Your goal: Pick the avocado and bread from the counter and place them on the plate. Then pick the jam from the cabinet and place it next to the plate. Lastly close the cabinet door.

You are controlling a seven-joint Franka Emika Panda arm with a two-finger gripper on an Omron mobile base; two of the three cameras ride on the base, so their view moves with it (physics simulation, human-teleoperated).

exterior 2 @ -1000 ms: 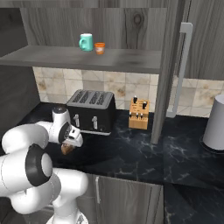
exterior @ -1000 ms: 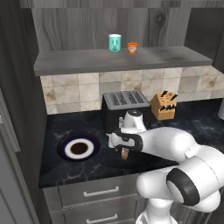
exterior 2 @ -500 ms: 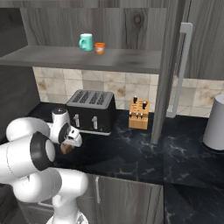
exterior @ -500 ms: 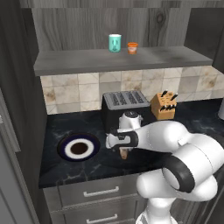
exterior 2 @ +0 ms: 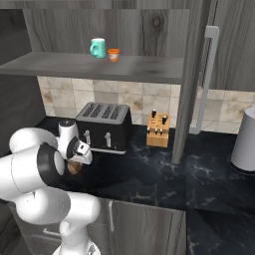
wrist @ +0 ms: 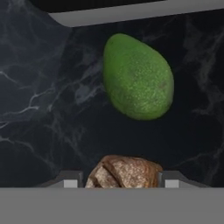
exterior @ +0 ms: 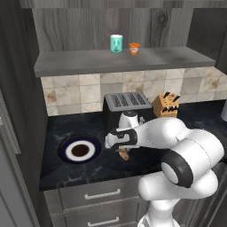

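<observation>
My gripper (wrist: 120, 180): fingers flank the bread (wrist: 124, 171), open around its sides on the counter (wrist: 39, 113). Avocado (wrist: 137, 77): just beyond the bread, apart from it. Plate (exterior: 80, 150): left of the bread. Jam (exterior: 134, 48): cabinet shelf, above.

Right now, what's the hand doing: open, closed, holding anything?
Hand: open around the bread, holding nothing yet, down at the counter. The avocado lies loose just beyond it, untouched.

bread (wrist: 124, 171) between finger tips (wrist: 72, 180) — avocado (wrist: 138, 78) beyond, counter (wrist: 39, 105)
</observation>
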